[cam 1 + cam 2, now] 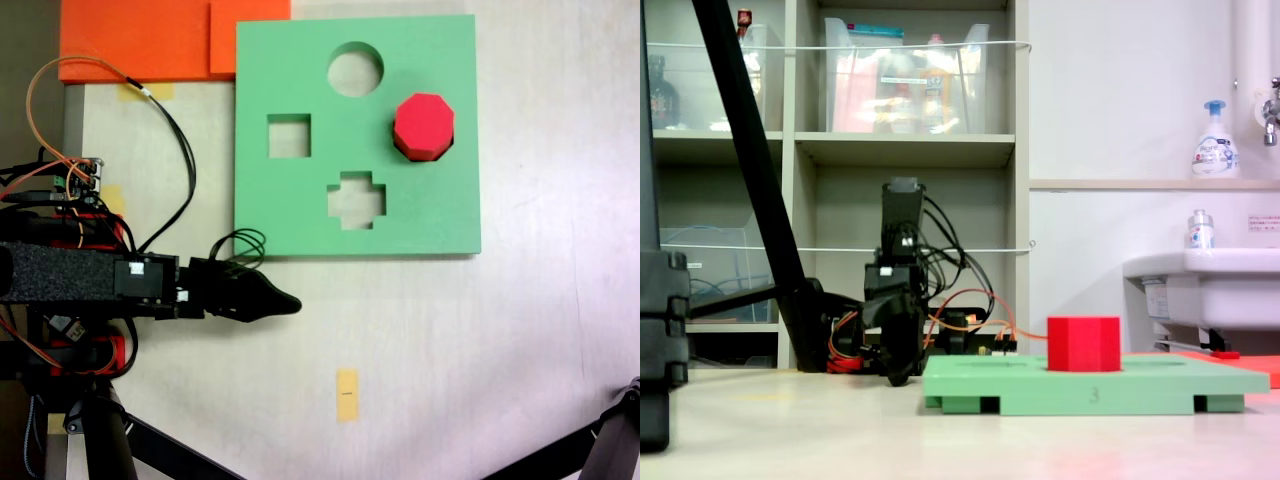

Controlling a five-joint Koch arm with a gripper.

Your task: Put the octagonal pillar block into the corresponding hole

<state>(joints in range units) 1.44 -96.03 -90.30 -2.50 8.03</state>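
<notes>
Three open cutouts [355, 69] surround the seated octagonal pillar block [424, 124].

A pale, off-white tabletop [840, 430] fills the foreground under even indoor light. Behind it stands a beige open shelving unit [905, 150] holding clear plastic storage bins [905, 90]. To the right in that fixed view, a white wall [1120, 90] backs a white ceramic sink [1210, 285], with a white pump soap bottle [1214, 145] on the ledge above.

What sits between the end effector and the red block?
In the top-down fixed view, between the end effector and the octagonal pillar block lies green board with its cross-shaped cutout; no loose object.
</notes>
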